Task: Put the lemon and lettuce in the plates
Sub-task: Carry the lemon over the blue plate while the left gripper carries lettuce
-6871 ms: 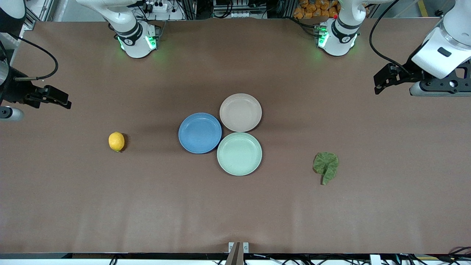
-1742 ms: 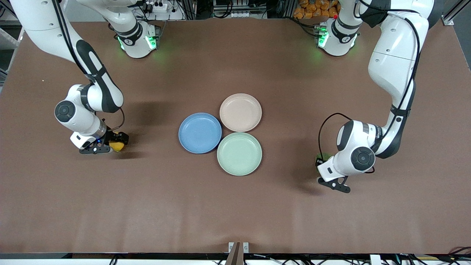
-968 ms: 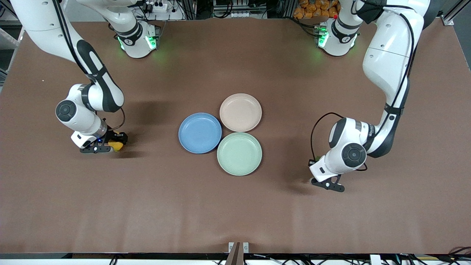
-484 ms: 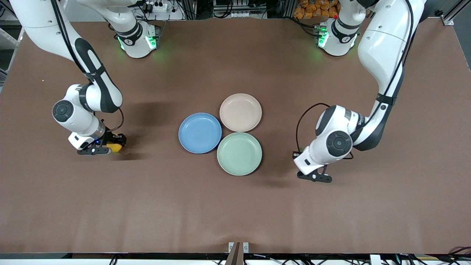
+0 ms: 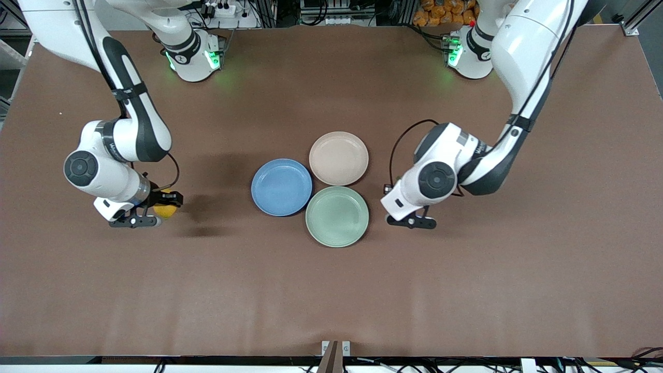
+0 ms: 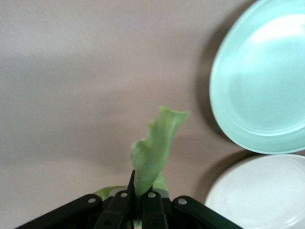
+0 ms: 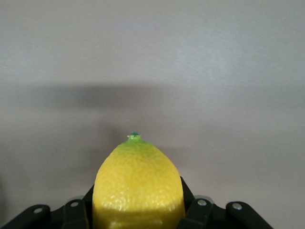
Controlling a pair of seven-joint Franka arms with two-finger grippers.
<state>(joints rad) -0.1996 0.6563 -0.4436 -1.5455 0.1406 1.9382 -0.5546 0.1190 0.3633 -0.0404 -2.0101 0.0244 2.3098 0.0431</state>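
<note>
Left wrist view: lettuce (image 6: 153, 148) pinched by its stem between the shut fingers of the left gripper (image 6: 138, 200), leaf hanging free, mint-green plate (image 6: 264, 81) and beige-pink plate (image 6: 262, 195) close ahead. Gone from its resting spot toward the left arm's end of the table; in the front view hidden under the wrist, carried in from half a second ago to just beside the mint-green plate (image 5: 337, 216). Probably bound for the beige-pink plate (image 5: 339, 158).

Right wrist view: lemon (image 7: 138, 183) clamped between the jaws of the right gripper (image 7: 138, 212). Front view: lemon (image 5: 164, 210) barely showing at the right gripper (image 5: 155, 207), shadow now detached below it, so likely just lifted, though height hard to judge. Well apart from the blue plate (image 5: 281, 187) yet.

Both plates empty; both grasps made, both carries left.
</note>
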